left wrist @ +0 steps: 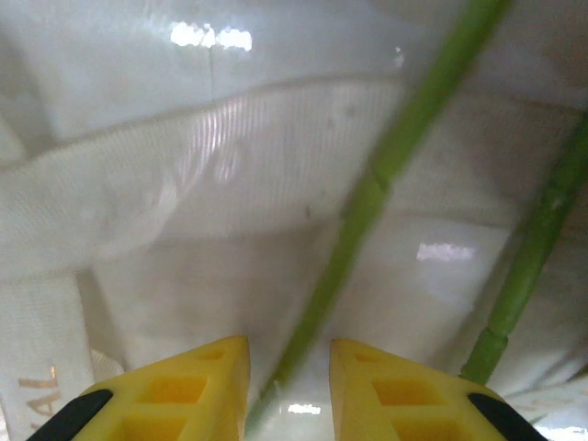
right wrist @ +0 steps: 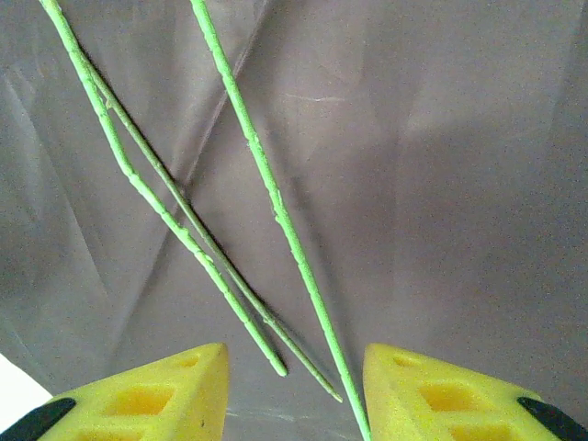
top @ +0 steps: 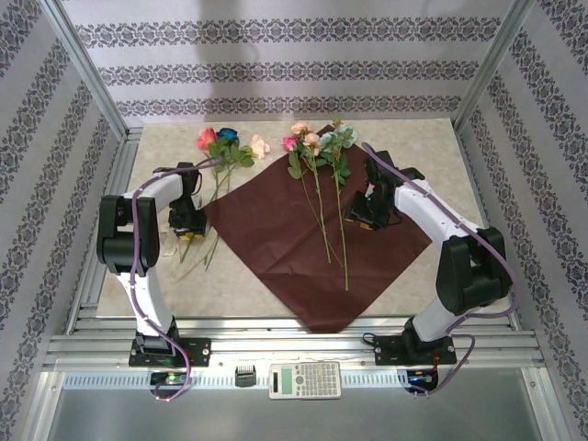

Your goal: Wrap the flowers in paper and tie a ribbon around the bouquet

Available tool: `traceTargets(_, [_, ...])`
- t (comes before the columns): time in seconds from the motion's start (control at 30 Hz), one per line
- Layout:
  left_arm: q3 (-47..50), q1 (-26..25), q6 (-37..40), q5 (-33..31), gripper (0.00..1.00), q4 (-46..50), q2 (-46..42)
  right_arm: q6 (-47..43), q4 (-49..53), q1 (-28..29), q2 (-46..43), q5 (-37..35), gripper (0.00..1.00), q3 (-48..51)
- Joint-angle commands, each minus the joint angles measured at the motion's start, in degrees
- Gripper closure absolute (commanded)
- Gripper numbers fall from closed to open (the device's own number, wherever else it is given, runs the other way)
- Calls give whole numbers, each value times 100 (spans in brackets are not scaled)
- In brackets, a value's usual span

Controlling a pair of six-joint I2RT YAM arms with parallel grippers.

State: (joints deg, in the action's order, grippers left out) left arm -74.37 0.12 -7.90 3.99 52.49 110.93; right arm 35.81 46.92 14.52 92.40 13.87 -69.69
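Left end effector [left wrist: 287,354] narrowly parted astride one green stem [left wrist: 367,197] of the loose flowers [top: 230,144] at upper left, beside the maroon paper [top: 294,248]. Close softly, avoid the ribbon [left wrist: 184,175], carry onto paper. Right end effector [right wrist: 294,363] parted wider, empty, above the laid stems [right wrist: 266,184].

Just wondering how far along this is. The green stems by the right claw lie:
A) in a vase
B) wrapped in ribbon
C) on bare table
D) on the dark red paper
D: the stems rest flat on the paper, just ahead of the open right claw.
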Motion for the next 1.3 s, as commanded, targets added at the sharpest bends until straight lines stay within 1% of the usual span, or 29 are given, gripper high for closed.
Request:
traceTargets(0.0, [169, 47, 26, -109, 74, -333, 165, 68, -17, 44, -160, 10, 56, 96])
traceTargets(0.1, [220, 36, 57, -149, 78, -397, 131, 76, -15, 49, -178, 7, 56, 113])
traceTargets(0.2, [271, 7, 128, -232, 79, -439, 31, 81, -15, 43, -189, 3, 56, 122])
traceTargets(0.33, [334, -1, 201, -224, 85, -493, -30, 92, -25, 57, -186, 20, 56, 131])
traceTargets(0.4, [345, -5, 202, -227, 89, -503, -75, 92, -30, 59, -187, 28, 56, 114])
traceTargets(0.47, [332, -39, 201, -290, 97, -491, -175, 103, -25, 72, -176, 21, 56, 101])
traceTargets(0.5, [312, -67, 210, -355, 99, -457, -249, 102, -29, 80, -175, 11, 56, 96])
traceTargets(0.63, [141, -196, 155, -782, 100, -251, -705, 110, -41, 95, -177, 10, 56, 96])
traceTargets(0.8, [-122, -218, 8, -1019, 100, -35, -1271, 119, -51, 120, -174, 18, 56, 89])
traceTargets(0.87, [-258, -238, 24, -951, 100, 7, -1441, 124, -53, 127, -163, 16, 56, 87])
traceTargets(1.03, [-570, -249, -128, -485, 100, 64, -1741, 136, -86, 143, -126, 26, 56, 70])
traceTargets(1.1, [-667, -254, -276, -153, 100, 4, -1873, 139, -86, 154, -107, 28, 56, 61])
traceTargets(1.17, [-763, -267, -496, 391, 100, -70, -1977, 136, -77, 151, -108, 12, 56, 52])
traceTargets(1.27, [-737, -452, -1341, 1617, 100, -446, -2053, 136, -45, 131, -117, -51, 56, 43])
